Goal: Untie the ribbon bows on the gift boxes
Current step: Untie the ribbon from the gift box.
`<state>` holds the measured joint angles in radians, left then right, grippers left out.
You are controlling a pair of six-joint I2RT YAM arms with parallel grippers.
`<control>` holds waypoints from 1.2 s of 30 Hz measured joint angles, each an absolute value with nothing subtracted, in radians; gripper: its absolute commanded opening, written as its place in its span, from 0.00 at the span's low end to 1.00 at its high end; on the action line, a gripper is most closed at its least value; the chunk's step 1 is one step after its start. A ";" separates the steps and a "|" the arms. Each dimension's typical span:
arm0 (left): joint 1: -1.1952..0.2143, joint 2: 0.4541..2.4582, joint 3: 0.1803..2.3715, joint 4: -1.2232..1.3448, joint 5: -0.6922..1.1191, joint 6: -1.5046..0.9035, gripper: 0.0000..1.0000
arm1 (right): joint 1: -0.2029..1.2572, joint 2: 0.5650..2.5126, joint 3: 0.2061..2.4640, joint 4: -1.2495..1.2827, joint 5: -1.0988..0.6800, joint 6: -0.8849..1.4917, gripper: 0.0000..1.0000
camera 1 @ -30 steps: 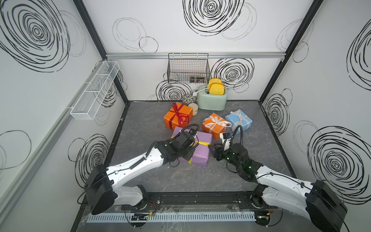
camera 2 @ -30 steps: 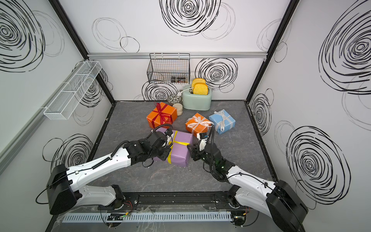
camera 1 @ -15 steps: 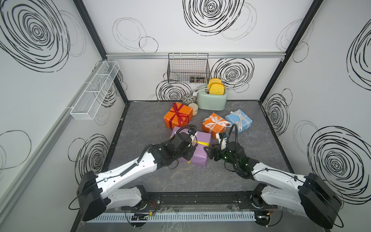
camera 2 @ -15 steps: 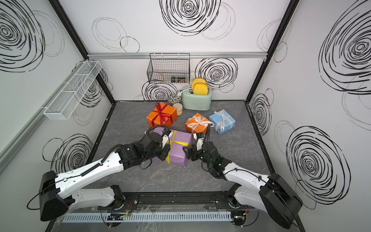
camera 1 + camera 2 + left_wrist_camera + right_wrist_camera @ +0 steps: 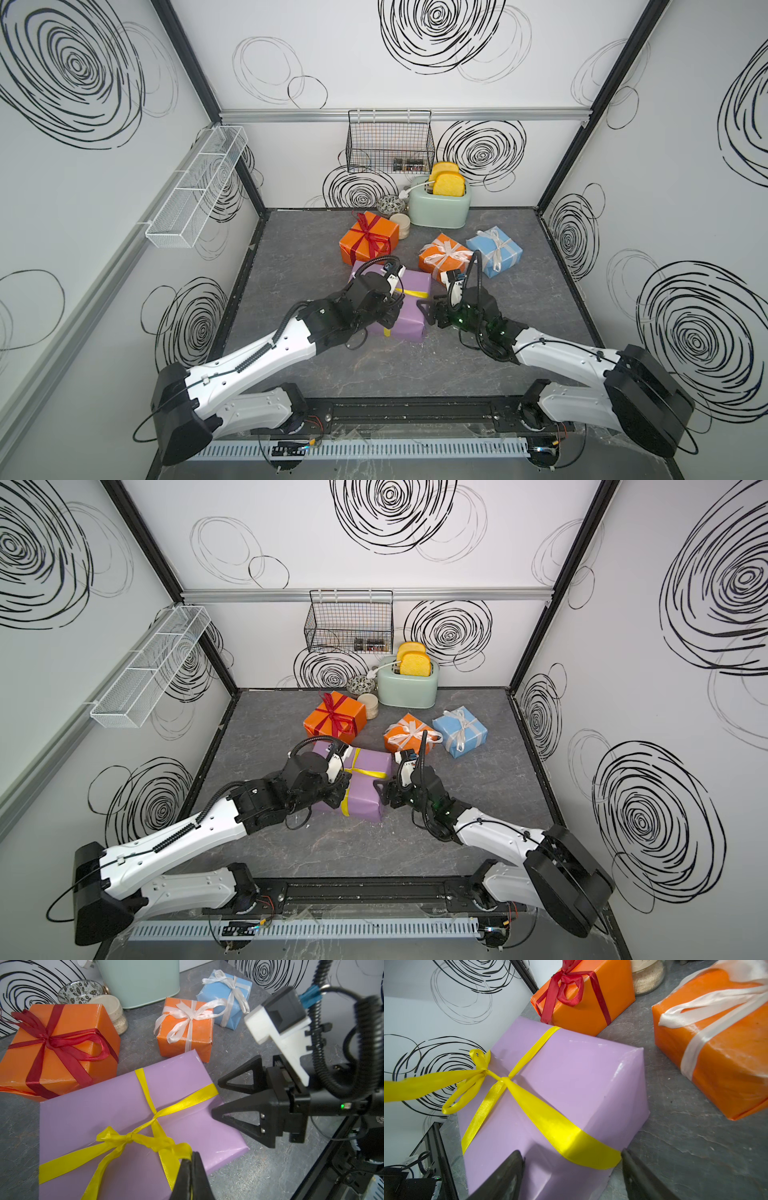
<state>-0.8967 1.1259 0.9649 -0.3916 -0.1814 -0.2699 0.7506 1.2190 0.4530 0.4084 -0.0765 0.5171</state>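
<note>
My left tool [image 5: 192,1160] is clenched on a tail of the yellow ribbon bow [image 5: 128,1138] atop the lilac gift box [image 5: 99,1101] on the surface [image 5: 239,1053], right tool [image 5: 215,1096] spread open at its end, so I'd brace there and pull the tail straight out from the knot.

so the big box [image 5: 409,291] sits in the middle, nearest of the four, with its bow [image 5: 128,1137] lying on top. The far-left box [image 5: 384,230] is behind it on the left, touching it I think, hard to tell from above. The middle box [image 5: 428,262] is behind its right corner, and the right box [image 5: 505,249] is just right of that. The toaster [image 5: 440,205] stands at the far wall, with the bowl [image 5: 390,203] and jar [image 5: 402,226] to its left. The wire basket [image 5: 390,141] hangs on the far wall and the rack [image 5: 195,187] on the left wall
</note>
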 measured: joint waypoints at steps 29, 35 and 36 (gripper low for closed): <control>-0.700 0.939 1.031 -0.251 -0.149 -0.404 0.19 | 0.750 1.277 0.492 0.416 -0.076 0.526 0.75; -0.628 1.018 1.085 -0.305 -0.110 -0.459 0.39 | 0.750 1.277 0.492 0.417 -0.076 0.527 0.75; -0.612 1.031 1.097 -0.316 -0.108 -0.461 0.49 | 0.750 1.277 0.492 0.417 -0.076 0.527 0.75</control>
